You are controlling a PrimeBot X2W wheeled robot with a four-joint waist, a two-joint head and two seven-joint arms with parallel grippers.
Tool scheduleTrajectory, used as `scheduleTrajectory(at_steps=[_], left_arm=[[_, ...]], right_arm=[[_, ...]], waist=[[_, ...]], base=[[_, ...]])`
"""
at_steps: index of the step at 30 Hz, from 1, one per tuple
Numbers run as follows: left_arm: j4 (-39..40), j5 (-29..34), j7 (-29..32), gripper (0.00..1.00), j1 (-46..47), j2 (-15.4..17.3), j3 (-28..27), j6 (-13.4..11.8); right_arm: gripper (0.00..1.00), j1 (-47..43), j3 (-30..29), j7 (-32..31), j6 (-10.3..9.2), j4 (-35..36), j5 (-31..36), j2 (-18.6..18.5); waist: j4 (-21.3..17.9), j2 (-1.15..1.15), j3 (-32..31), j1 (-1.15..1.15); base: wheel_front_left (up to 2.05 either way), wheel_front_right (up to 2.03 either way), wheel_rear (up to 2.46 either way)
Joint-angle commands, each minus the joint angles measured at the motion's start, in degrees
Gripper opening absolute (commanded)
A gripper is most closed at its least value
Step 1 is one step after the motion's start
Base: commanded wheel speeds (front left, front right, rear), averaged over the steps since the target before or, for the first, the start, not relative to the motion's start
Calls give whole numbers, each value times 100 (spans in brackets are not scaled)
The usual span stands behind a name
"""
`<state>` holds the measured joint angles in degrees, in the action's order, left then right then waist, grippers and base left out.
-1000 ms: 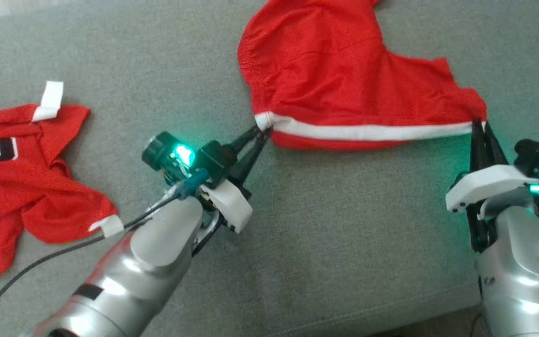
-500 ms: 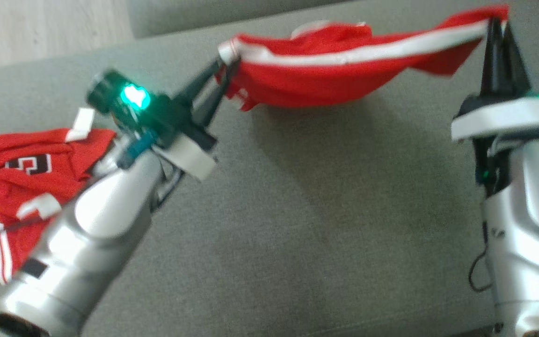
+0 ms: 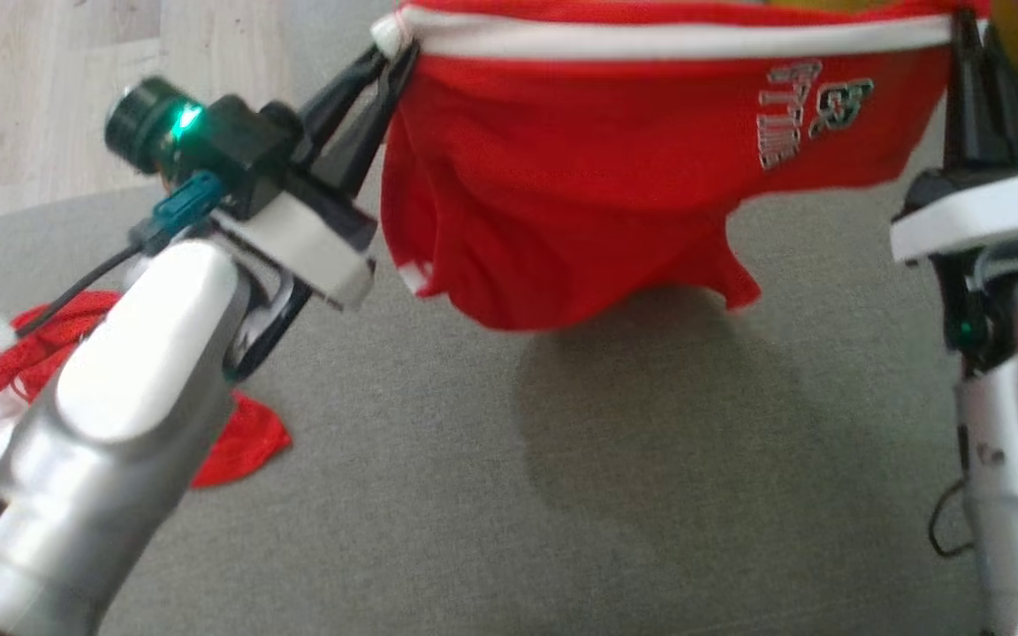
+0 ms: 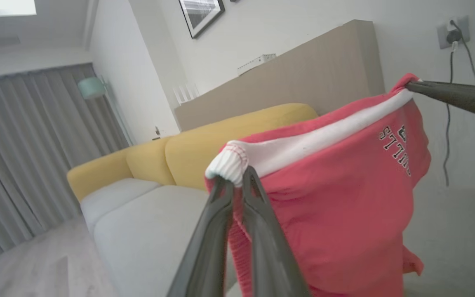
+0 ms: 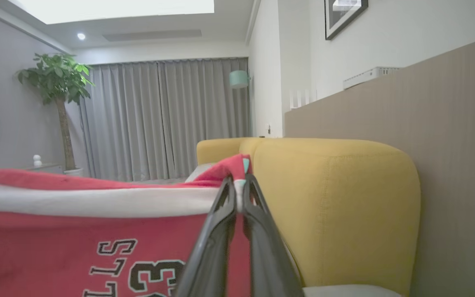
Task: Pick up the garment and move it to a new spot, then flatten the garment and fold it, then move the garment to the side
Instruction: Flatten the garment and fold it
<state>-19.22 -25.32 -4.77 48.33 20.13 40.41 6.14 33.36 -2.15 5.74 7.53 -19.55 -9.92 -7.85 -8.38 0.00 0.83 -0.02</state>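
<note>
The garment is red sports shorts with a white band and dark lettering. It hangs in the air above the grey cushion, stretched by its white band between both grippers. My left gripper is shut on the band's left corner; the left wrist view shows the fingers pinching the white hem, with the garment hanging beyond. My right gripper is shut on the band's right corner, seen close in the right wrist view with the garment to its left.
A second red garment lies crumpled on the cushion at the left, partly behind my left forearm. A yellow sofa stands beyond the cushion. Pale wood floor shows at the upper left.
Both grippers have raised the shorts off the cushion; they now hang free and the lettering faces me. The camera has shifted too.
</note>
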Motion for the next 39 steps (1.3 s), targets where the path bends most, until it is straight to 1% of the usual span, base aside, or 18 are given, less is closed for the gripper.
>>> scheduleTrajectory(at_steps=[1, 4, 6, 8, 9, 10, 12, 15, 18, 20, 22, 24, 27, 31, 34, 37, 39], left_arm=[[250, -114, 105, 0, 118, 278, -321, 22], [777, -426, 498, 0, -70, 443, -437, 1], [1051, -519, 740, 0, -63, 573, -499, -31], [1172, -523, 929, 0, 81, 683, -558, -61], [1163, -559, 1008, 0, 187, 687, -595, -65], [1018, -538, 1125, 0, 532, 696, -642, -51], [706, -447, 1153, 0, 992, 661, -677, -35], [47, -319, 1021, 0, 1800, 542, -762, -6], [-627, -128, 625, 0, 2594, 367, -869, -30], [-1036, -48, 278, 0, 2976, 227, -938, -76], [-1389, -37, -70, 0, 3201, 66, -986, -89], [-1670, -91, -327, 0, 3282, -106, -996, -68], [-1993, -231, -499, 0, 3040, -333, -840, 25], [-2177, -437, -605, 0, 2280, -468, -446, 111], [-2135, -563, -636, 0, 1818, -476, -225, 126], [-1903, -815, -647, 0, 1102, -438, 198, 132], [-1714, -964, -637, 0, 648, -357, 478, 133]], right_arm=[[0, 58, 97, -86, -4, 285, -39, -48], [0, -121, 76, -404, -4, 659, -49, -130], [0, -126, 50, -612, -4, 853, -44, -167], [0, 11, 68, -802, -4, 924, -30, -181], [0, 139, 85, -882, -4, 894, -60, -172], [0, 535, 172, -983, -4, 713, -35, -219], [0, 1097, 308, -967, -4, 373, 22, -255], [0, 2136, 402, -714, -4, -332, 73, -172], [0, 3133, 312, -236, -4, -1108, 314, -90], [0, 3624, 175, 121, -4, -1605, 523, -50], [0, 3911, 34, 427, -4, -2075, 716, -23], [0, 3994, -80, 590, -4, -2501, 858, -16], [0, 3799, 19, 694, -4, -3078, 1045, -87], [0, 3358, 211, 588, -4, -3808, 1033, -268], [0, 3146, 376, 454, -4, -4106, 975, -391], [0, 2826, 694, 153, -4, -4480, 787, -579], [0, 2605, 922, -49, -4, -4647, 598, -715]], waist=[[14, 0, 37, 2], [36, 0, 200, 2], [29, 0, 379, 2], [-3, 0, 608, 2], [-21, 0, 728, 2], [-78, 0, 1001, 2], [-144, 0, 1261, 2], [-251, 0, 1577, 2], [-291, 0, 1794, 2], [-281, 0, 1855, 2], [-247, 0, 1869, 2], [-196, 0, 1865, 2], [-118, 0, 1797, 2], [-74, 0, 1639, 2], [-54, 0, 1556, 2], [-22, 0, 1405, 2], [-8, 0, 1274, 2]], base=[[0, 0, 0], [0, 0, 0], [0, 0, 0], [0, 0, 0], [0, 0, 0], [0, 0, 0], [0, 0, 0], [0, 0, 0], [0, 0, 0], [0, 0, 0], [0, 0, 0], [0, 0, 0], [0, 0, 0], [0, 0, 0], [0, 0, 0], [0, 0, 0], [0, 0, 0]])
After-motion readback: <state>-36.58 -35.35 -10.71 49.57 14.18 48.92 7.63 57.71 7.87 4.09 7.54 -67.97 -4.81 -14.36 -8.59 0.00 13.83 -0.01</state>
